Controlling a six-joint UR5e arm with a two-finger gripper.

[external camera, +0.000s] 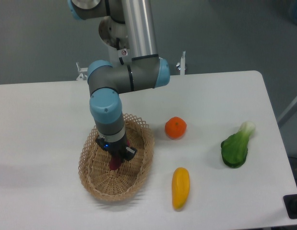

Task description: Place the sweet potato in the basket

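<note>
Gripper (115, 160): clamped on sweet potato (114, 164), low inside basket (138, 184). Risk: flat-lying tuber rolls against left wall on release.

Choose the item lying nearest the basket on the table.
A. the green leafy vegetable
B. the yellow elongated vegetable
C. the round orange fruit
C. The round orange fruit lies just right of the basket, a little closer to its rim than the yellow elongated vegetable; the green leafy vegetable is farthest.
</note>
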